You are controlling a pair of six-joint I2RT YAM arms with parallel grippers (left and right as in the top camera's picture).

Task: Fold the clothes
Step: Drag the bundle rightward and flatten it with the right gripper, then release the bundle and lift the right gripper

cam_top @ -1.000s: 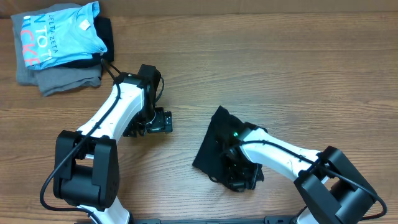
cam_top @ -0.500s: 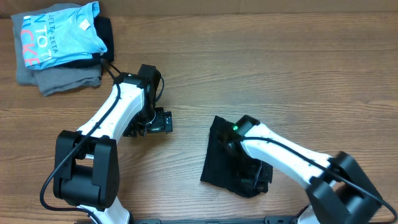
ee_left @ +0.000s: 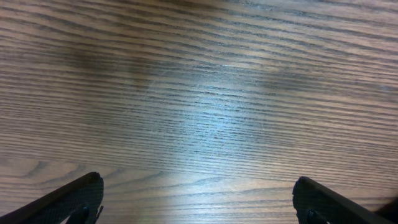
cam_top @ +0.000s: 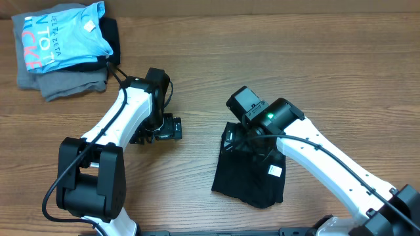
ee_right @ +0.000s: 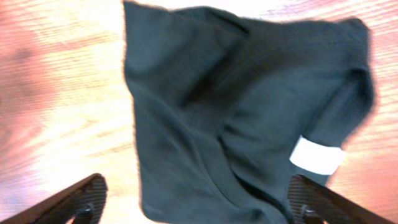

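While the black T-shirt [cam_top: 252, 180] lies bunched into a rough, creased rectangle on the wood, low and a little right of centre in the overhead frame, its small white label [cam_top: 275, 171] shows on top near its right edge. In my right wrist view the same shirt [ee_right: 236, 112] fills the middle of the frame, rumpled with soft folds, and the label [ee_right: 317, 154] sits toward the right side.

My right gripper [cam_top: 239, 139] hangs over the shirt's upper left corner in the overhead frame. In the wrist view my right gripper [ee_right: 198, 202] is spread wide, its two fingertips in the bottom corners of the frame, with nothing pinched between them. The tips do not touch the cloth.

My left gripper [cam_top: 172, 128] is left of centre in the overhead frame, well apart from the shirt. Its own view shows my left gripper [ee_left: 199, 205] spread wide too, holding nothing, with only bare table [ee_left: 205, 93] under it.

At the upper left of the overhead frame lies a pile of clothes: a light blue shirt [cam_top: 62, 33] with pink lettering on top of a folded grey garment [cam_top: 65, 82], with a bit of dark fabric at the pile's right edge. The wooden table [cam_top: 295, 52] runs under everything.
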